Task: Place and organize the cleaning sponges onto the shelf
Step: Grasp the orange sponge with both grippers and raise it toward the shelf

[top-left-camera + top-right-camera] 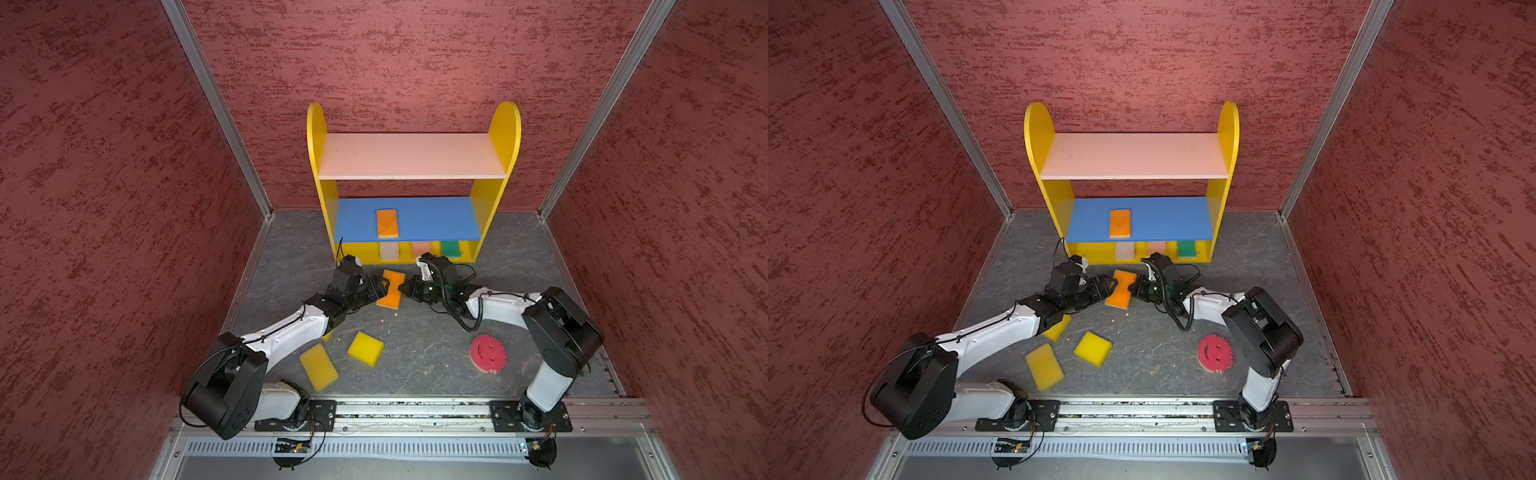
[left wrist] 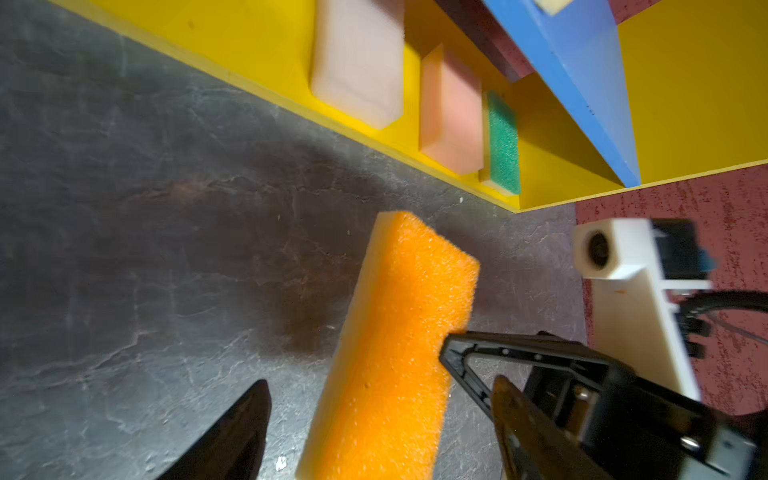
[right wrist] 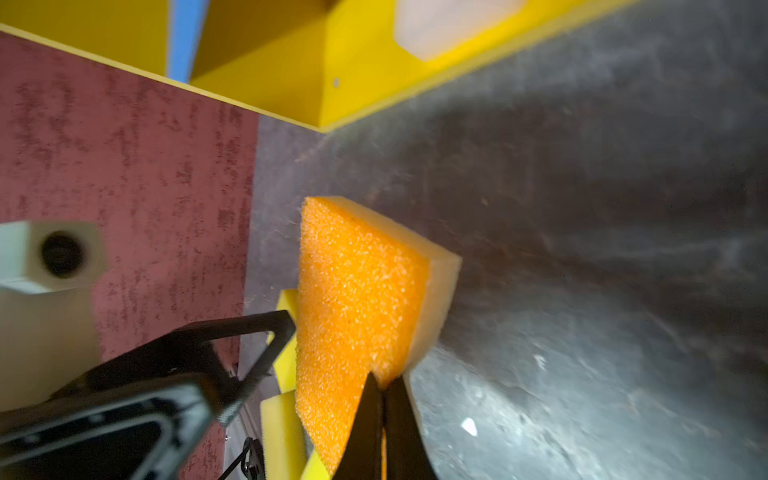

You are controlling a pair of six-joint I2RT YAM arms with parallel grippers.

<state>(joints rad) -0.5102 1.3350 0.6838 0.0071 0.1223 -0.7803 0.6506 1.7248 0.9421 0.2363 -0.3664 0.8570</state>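
An orange sponge [image 1: 390,289] [image 3: 357,299] hangs tilted just above the floor in front of the shelf [image 1: 505,137]. My right gripper [image 1: 405,288] [image 3: 384,378] is shut on its right edge, squeezing the foam thin. On its left side my left gripper [image 1: 380,289] [image 2: 380,382] stands open, a finger on each side of the sponge [image 2: 395,353] with gaps showing. A second orange sponge [image 1: 387,223] lies on the blue board. Cream [image 1: 389,250], peach [image 1: 419,248] and green [image 1: 451,248] sponges sit on the bottom board.
Two yellow sponges [image 1: 318,366] [image 1: 365,348] lie on the grey floor near the front left. A third yellow sponge [image 1: 1057,327] is partly under the left arm. The pink smiley sponge [image 1: 488,353] lies at the front right. Red walls enclose the cell.
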